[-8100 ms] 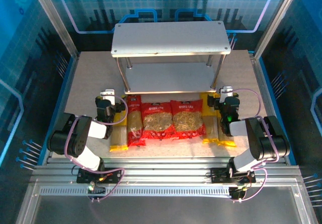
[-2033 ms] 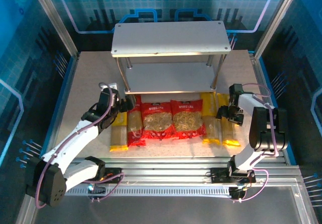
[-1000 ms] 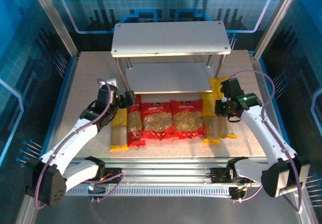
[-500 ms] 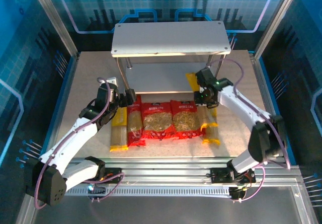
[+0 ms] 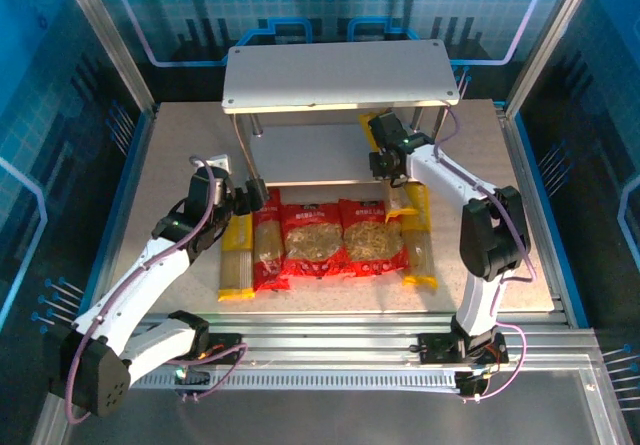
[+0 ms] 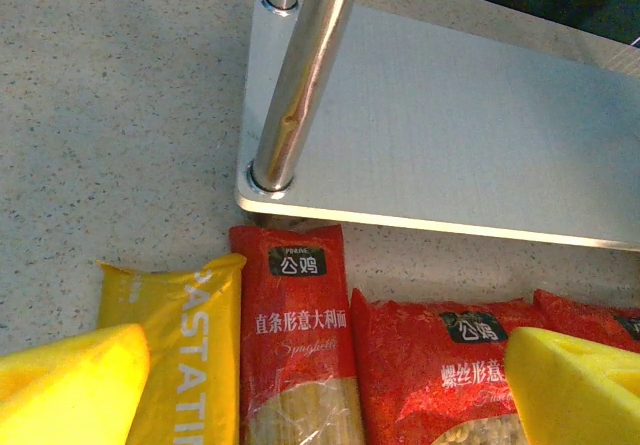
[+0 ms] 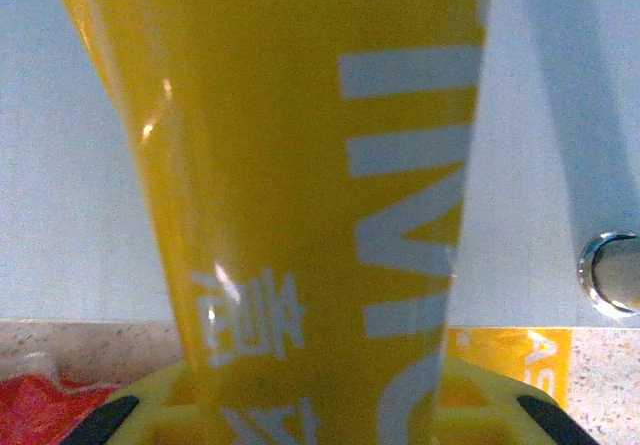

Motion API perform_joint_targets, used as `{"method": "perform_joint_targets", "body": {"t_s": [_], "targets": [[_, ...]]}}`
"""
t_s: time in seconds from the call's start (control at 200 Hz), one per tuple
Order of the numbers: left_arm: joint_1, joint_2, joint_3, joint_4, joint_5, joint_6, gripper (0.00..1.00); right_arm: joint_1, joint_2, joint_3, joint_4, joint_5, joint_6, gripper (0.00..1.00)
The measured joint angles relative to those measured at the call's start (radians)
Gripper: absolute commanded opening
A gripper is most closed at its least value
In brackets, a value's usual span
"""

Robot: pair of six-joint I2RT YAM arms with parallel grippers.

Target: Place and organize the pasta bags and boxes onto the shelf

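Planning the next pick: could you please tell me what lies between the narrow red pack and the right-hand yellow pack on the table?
Two wide red bags lie side by side there, in the top view.

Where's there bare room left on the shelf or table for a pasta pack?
The top board is bare. The lower board is free on its left; the right gripper holds a yellow pack over its right. The table on either side is bare; the front row of packs is crowded.
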Motion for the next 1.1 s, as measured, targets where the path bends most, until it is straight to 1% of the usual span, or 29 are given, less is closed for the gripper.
{"method": "perform_joint_targets", "body": {"t_s": [0.165,0.305,0.405,0.535,0.695,0.77,0.92,0.96,1.021,1.101], "targets": [[0.0,0.0,0.0,-0.01,0.0,0.0,0.93,0.0,0.016,0.0,0.058,0.034,-0.002,0.14],[0.0,0.0,0.0,-0.014,-0.003,0.0,0.93,0.0,0.016,-0.014,0.118,0.056,-0.004,0.17],[0.0,0.0,0.0,-0.014,-0.003,0.0,0.93,0.0,0.016,-0.039,0.163,0.076,-0.007,0.18],[0.0,-0.001,0.0,-0.014,-0.003,0.0,0.93,0.0,0.027,-0.047,0.2,0.095,-0.01,0.23],[0.0,-0.017,0.0,-0.022,-0.003,0.0,0.93,0.0,0.045,-0.047,0.237,0.113,-0.01,0.41],[0.0,-0.025,0.0,-0.025,-0.004,0.0,0.93,-0.001,0.063,-0.046,0.261,0.116,-0.01,0.54],[0.0,-0.035,0.0,-0.043,-0.011,0.0,0.93,-0.002,0.102,-0.026,0.293,0.127,0.0,0.62],[0.0,-0.037,0.0,-0.045,-0.011,0.0,0.93,-0.002,0.108,-0.019,0.3,0.129,0.002,0.68],[0.0,-0.042,0.0,-0.049,-0.014,0.0,0.93,-0.002,0.112,-0.014,0.312,0.129,0.007,0.8],[0.0,-0.047,0.0,-0.052,-0.018,0.0,0.93,-0.002,0.113,-0.013,0.315,0.126,0.006,0.84]]}}
